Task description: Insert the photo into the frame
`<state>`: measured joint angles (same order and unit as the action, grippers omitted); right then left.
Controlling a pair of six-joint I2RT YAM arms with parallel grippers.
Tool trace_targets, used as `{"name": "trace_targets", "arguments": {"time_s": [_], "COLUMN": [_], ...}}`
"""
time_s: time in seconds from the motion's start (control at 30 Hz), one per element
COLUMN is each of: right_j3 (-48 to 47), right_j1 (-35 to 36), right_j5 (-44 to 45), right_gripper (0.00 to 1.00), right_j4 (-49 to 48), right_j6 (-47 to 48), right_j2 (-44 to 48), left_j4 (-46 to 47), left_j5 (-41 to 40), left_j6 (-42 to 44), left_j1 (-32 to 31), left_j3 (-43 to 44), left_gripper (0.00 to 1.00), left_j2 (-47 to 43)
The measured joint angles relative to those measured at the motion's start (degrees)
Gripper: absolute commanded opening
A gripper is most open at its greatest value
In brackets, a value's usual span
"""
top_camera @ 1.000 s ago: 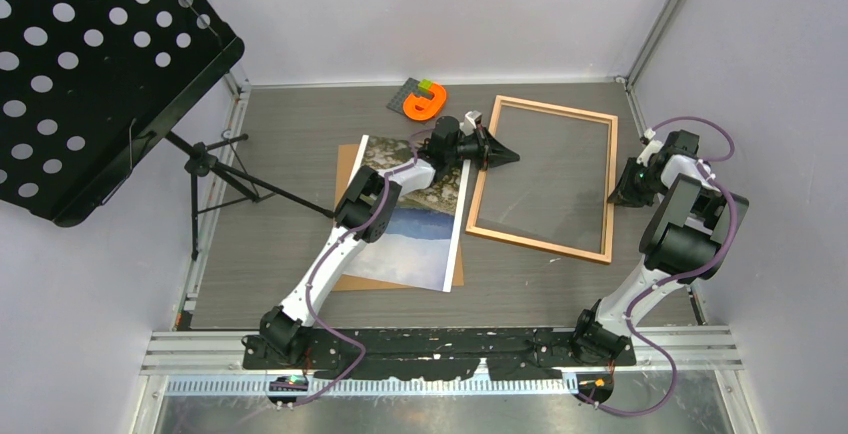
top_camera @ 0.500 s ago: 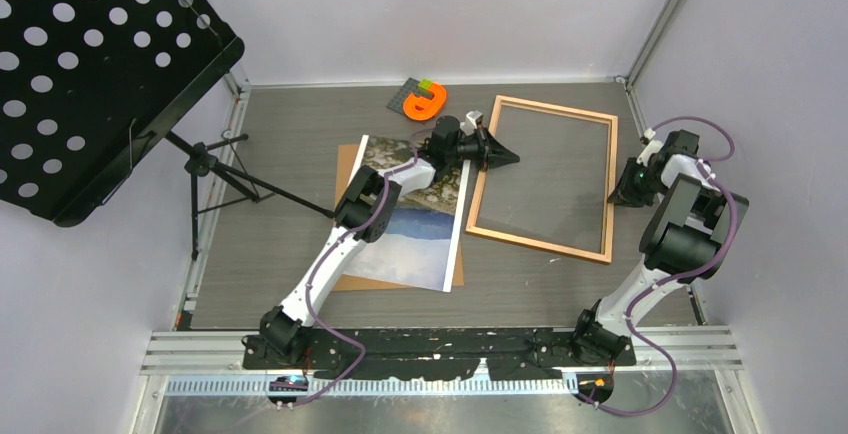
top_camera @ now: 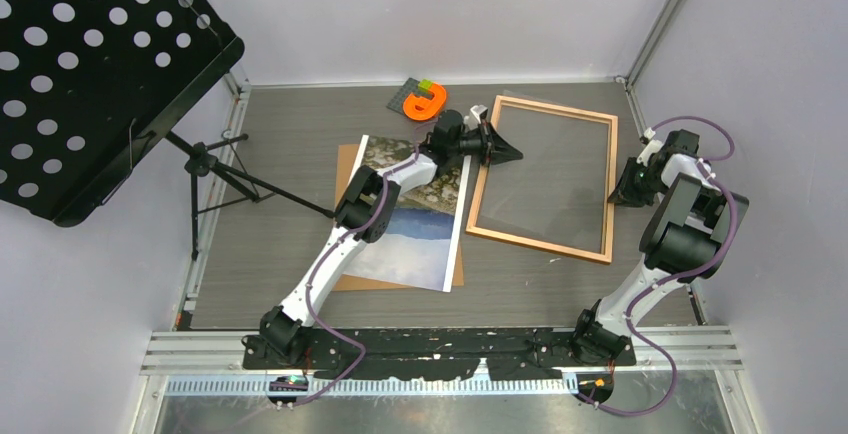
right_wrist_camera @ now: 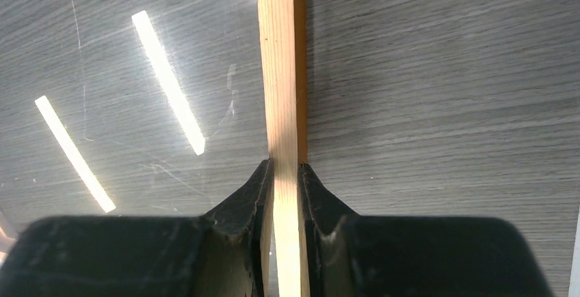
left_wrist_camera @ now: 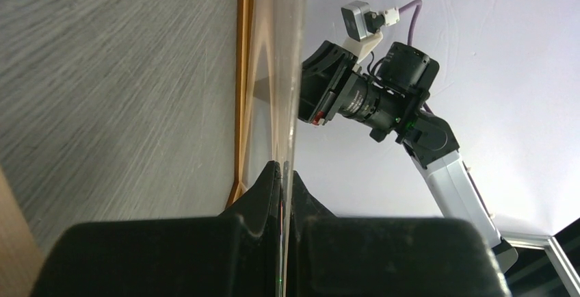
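Pinching a clear sheet (left_wrist_camera: 280, 50) in the closed left gripper (left_wrist_camera: 282, 168), clamping the frame (right_wrist_camera: 280, 50)'s right side in the right gripper (right_wrist_camera: 286, 174), with the photo (top_camera: 425, 234) lying mid-desk.

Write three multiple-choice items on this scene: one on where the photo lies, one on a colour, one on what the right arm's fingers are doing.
1. The photo lies:
A. on the brown board, left of the frame
B. inside it
C. under it

2. The curved piece at the table's far edge is:
A. blue
B. white
C. orange

3. The right fingers are:
A. open above the table
B. shut on the frame's rail
C. shut on the photo

Answers:
1 A, the top view shows the print on the board beside the frame.
2 C, it is bright orange.
3 B, the right wrist view shows the wooden rail pinched between them.
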<state>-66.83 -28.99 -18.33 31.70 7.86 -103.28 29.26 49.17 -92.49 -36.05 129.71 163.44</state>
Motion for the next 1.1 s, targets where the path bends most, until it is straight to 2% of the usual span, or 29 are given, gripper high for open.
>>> {"name": "trace_targets", "arguments": {"time_s": [0.7, 1.1], "right_j3": [-0.22, -0.22], "right_j1": [-0.02, -0.02], "right_j5": [0.0, -0.02], "right_gripper": [0.06, 0.06], "right_j4": [0.24, 0.28], "right_j6": [0.04, 0.37], "right_j2": [-0.22, -0.22], "left_j4": [0.85, 0.66], "left_j5": [0.37, 0.55], "left_j6": [-9.25, -11.76], "left_j1": [-0.33, -0.37], "left_j3": [0.24, 0.24], "left_gripper": [0.0, 0.0], "left_j2": [0.0, 0.0]}}
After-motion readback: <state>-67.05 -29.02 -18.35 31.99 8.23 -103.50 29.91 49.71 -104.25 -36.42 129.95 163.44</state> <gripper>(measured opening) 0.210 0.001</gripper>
